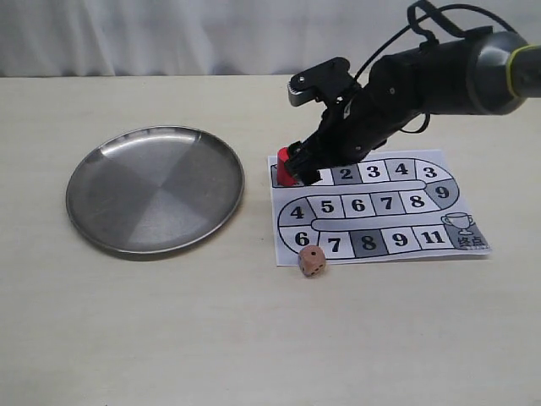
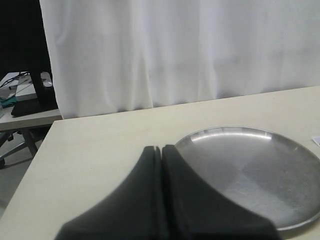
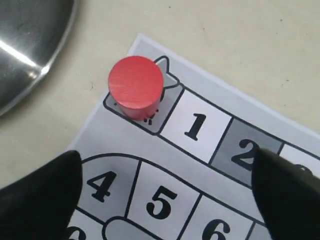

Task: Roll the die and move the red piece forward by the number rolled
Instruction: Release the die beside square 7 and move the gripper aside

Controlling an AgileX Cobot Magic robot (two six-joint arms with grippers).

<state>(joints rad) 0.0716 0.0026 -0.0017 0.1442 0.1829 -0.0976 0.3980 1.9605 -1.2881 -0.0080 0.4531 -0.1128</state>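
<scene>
Half done, by my read. The die [image 1: 312, 262] lies at rest on the surface at lower centre of the ext. view, right at the lower-left edge of the board [image 1: 380, 222] and outside the plate [image 1: 156, 190], so the roll looks finished. Its pips are too small to count w/ certainty.

The red piece [image 1: 287, 167] stands upright on the start square at the board's upper-left corner, next to sq. 1, so the move is not yet made. The right gripper [image 1: 306, 172] hangs low over that corner. Its wrist view shows the fingers [image 3: 40, 200] spread wide w/ nothing pinched, and the piece sits just beyond the tips, not btw them.

The left gripper [image 2: 161, 150] is pressed together and empty, w/ the plate just ahead of it.

Left to do, approx: close on the piece, lift, count squares fwd per the die, set down.
</scene>
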